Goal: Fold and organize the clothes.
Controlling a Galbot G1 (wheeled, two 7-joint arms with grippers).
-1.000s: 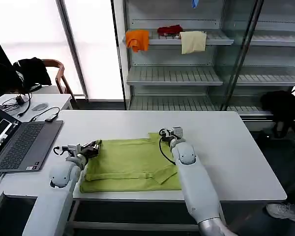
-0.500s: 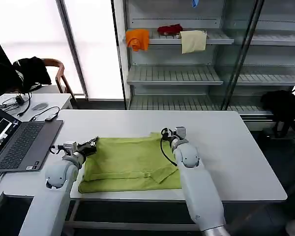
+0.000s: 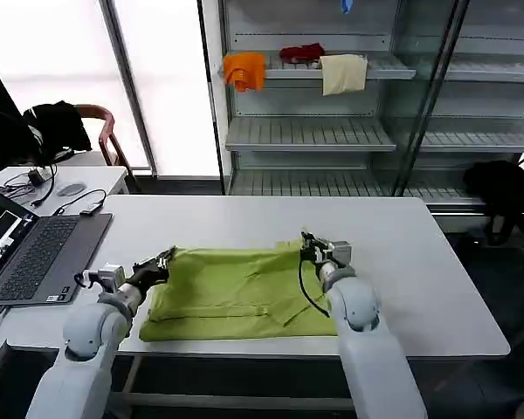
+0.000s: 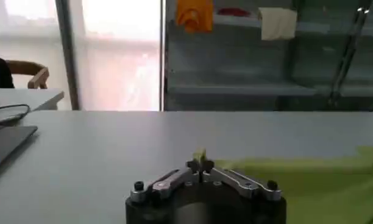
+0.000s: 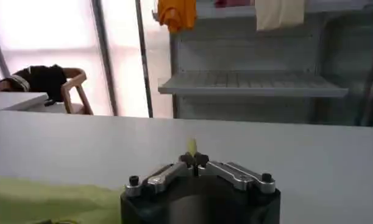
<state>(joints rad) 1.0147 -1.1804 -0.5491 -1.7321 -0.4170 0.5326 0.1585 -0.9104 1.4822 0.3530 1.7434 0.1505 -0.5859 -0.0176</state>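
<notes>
**Between my pinched tips: two far corners of the T-shirt**

At the tips of my left gripper the jaws are pressed together on a scrap of lime-green cloth; my right gripper pinches a similar sliver. Both nips sit on the far edge of the lime-green T-shirt, one at each far corner, low over the white table. The shirt lies partly folded near the table's front edge, about midway along it.

It looks light, soft and limp, so I judge it will sag and crease between my holds; corners and hems are the places to grip.

Against half a second ago, my right gripper has moved outward to the right, drawing the far edge wider and straighter, while my left gripper has moved upward.
</notes>
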